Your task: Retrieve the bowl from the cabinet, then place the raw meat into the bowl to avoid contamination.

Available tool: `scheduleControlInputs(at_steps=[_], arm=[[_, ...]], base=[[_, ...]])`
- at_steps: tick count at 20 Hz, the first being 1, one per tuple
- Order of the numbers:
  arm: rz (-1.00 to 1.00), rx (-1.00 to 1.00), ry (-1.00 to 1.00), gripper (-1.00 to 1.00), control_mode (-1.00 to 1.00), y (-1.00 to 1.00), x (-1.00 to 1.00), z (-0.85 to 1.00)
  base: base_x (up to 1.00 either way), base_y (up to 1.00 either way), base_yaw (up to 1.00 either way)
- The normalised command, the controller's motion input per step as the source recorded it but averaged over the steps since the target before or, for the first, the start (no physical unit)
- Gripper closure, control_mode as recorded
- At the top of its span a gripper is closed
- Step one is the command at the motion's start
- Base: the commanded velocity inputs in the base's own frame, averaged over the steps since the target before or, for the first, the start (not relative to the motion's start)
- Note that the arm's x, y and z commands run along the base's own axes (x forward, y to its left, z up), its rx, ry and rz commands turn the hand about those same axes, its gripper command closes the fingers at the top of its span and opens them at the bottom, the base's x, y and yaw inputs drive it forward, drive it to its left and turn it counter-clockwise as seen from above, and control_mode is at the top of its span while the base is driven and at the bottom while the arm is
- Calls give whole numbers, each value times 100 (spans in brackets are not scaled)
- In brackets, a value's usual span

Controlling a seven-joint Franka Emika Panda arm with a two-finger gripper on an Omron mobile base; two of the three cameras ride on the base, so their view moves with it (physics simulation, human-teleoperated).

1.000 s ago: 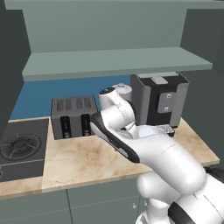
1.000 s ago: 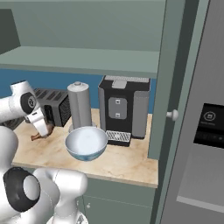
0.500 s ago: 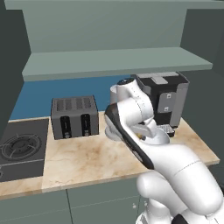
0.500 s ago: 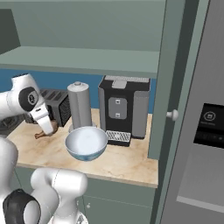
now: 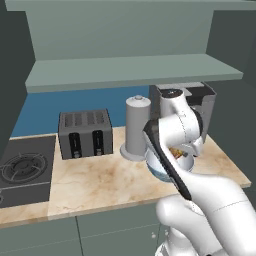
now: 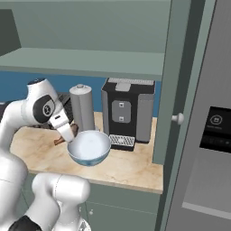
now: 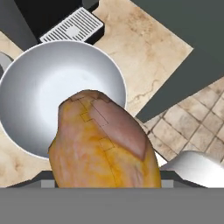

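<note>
The raw meat [image 7: 103,144], an orange-brown lump with a darker end, fills the lower middle of the hand view and hides my fingertips. My gripper [image 6: 68,131] is shut on the raw meat [image 6: 73,131]. It hangs just above the left rim of the pale blue-white bowl [image 6: 89,147], which stands empty on the counter in front of the coffee machine. Seen along the hand, the bowl [image 7: 48,83] lies mostly beyond the meat, up and to the left. From the left base, my own arm hides most of the bowl [image 5: 162,169]. The cabinet [image 5: 130,70] stands open above, its shelf bare.
A tall grey canister [image 6: 81,106] and a black coffee machine [image 6: 128,113] stand right behind the bowl. A toaster [image 5: 85,132] and a stove burner [image 5: 20,167] lie to the left. The open cabinet door [image 6: 176,90] with its knob hangs at the right.
My arm has swung right, carrying the raw meat from in front of the toaster to over the bowl's rim. The bowl has stayed in place.
</note>
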Motion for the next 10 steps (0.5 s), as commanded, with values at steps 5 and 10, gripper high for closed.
scheduleControlInputs(at_steps=[5,10], arm=[[6,0,-13,100,-100,-46,0,0],[3,0,-2,100,-100,-2,6,-3]], base=[[0,0,0],[0,0,0]])
